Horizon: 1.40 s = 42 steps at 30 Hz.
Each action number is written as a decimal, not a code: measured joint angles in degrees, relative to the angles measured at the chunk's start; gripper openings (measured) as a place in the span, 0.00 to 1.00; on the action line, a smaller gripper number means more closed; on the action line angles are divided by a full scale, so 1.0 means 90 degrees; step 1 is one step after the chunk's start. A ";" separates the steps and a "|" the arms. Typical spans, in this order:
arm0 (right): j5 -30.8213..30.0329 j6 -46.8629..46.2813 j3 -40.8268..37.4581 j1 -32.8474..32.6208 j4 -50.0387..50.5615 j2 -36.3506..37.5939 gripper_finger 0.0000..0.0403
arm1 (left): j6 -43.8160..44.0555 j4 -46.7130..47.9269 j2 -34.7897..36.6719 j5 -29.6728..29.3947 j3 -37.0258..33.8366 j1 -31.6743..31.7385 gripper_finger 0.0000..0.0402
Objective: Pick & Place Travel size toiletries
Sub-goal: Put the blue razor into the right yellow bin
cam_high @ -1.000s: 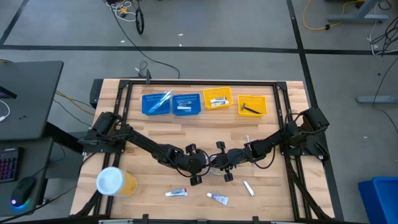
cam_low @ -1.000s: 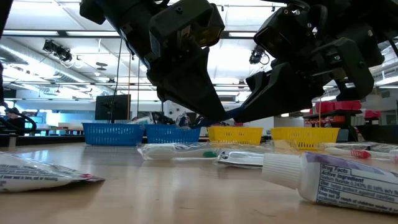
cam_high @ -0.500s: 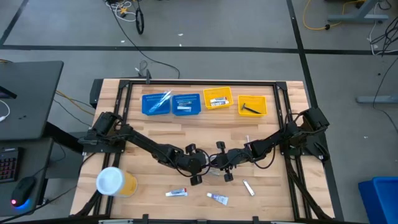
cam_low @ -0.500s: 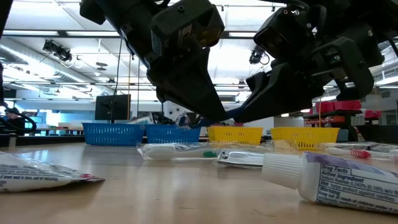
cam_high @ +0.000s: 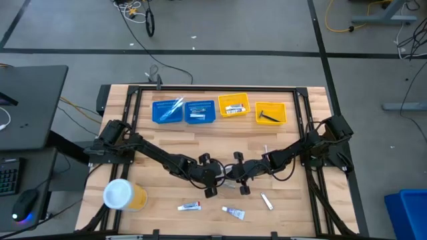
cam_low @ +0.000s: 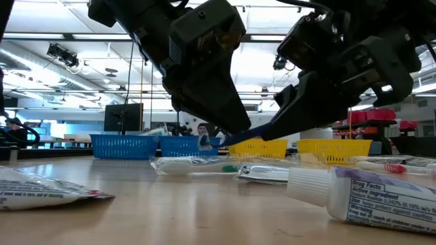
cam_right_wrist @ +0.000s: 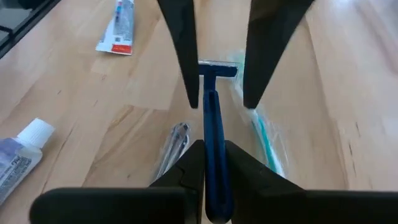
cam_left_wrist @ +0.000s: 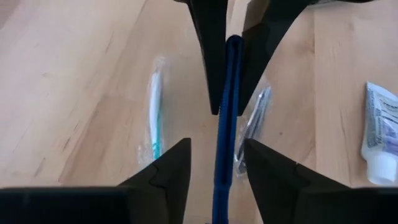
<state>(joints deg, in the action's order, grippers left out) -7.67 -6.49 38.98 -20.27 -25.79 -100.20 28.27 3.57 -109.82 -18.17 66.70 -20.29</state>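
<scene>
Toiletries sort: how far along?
Done: all four trays along the far edge hold items. In hand: right claw grips a blue razor, its head between the left claw's open fingers. Left: tubes and a wrapped toothbrush on the table.

trays (cam_high: 219, 110) at table's (cam_high: 167, 143) back; grippers mid-table; tubes (cam_high: 189, 207) in front

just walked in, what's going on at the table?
Both arms meet mid-table over a blue razor. The right gripper is shut on its handle; the left gripper is open around the other end, a handover by the look of it. Below them lie a wrapped toothbrush and a silvery nail clipper. Toothpaste tubes lie nearer the front edge, and four trays at the back already hold items.
</scene>
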 joint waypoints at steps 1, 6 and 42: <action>-0.0033 -0.0120 0.0000 0.0000 0.0018 0.0000 0.11 | 0.0000 0.0000 0.0000 -0.0042 0.0000 0.0000 0.40; -0.0185 -0.0116 0.0005 0.0011 0.0263 0.0358 0.11 | -0.0013 0.0142 0.0483 -0.0131 -0.0002 0.0000 0.40; -0.0282 0.0312 -0.0002 0.5804 0.7405 0.3978 0.13 | -0.0216 0.1282 0.2079 -0.1412 -0.0029 0.0029 0.40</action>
<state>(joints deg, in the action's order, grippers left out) -10.22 -3.69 38.96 31.97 40.85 -64.40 26.33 15.11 -91.11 -30.87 66.43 -20.03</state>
